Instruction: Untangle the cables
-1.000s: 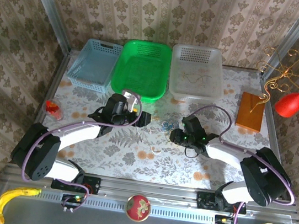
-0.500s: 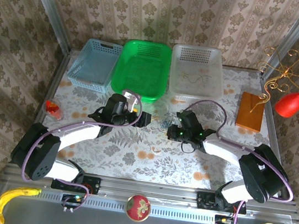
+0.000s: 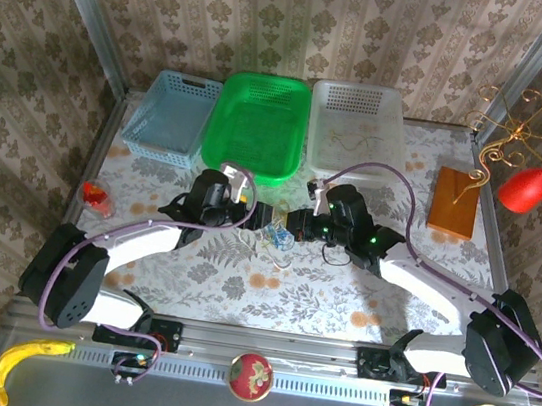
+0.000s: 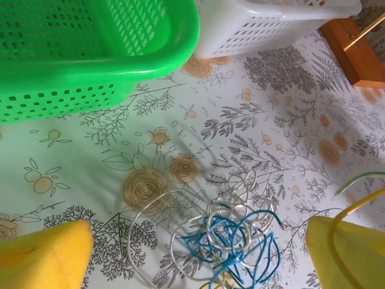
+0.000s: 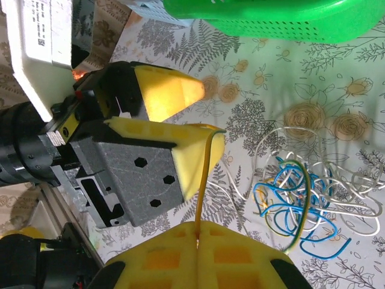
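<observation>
The cables (image 3: 276, 236) lie in a small tangle of blue, white and yellowish strands on the floral table, between the two grippers. From the left wrist, the tangle (image 4: 234, 241) sits on the table between the wide-apart yellow fingers of my open left gripper (image 4: 198, 232). My left gripper (image 3: 261, 215) holds nothing. My right gripper (image 5: 197, 232) is shut on a yellow cable (image 5: 203, 180). That strand runs up from the pinch and over the tip of one left finger (image 5: 201, 150). The rest of the tangle (image 5: 307, 205) lies to the right. My right gripper (image 3: 300, 225) faces the left one closely.
A blue basket (image 3: 170, 116), a green basket (image 3: 257, 125) and a white basket (image 3: 357, 129) stand in a row at the back. A wooden block (image 3: 454, 201) sits at the right. A small red object (image 3: 97, 199) is at the left edge.
My right arm has swung left up to the left gripper and shut on the yellow cable. The tangle has shifted left with it. The left arm has stayed put.
</observation>
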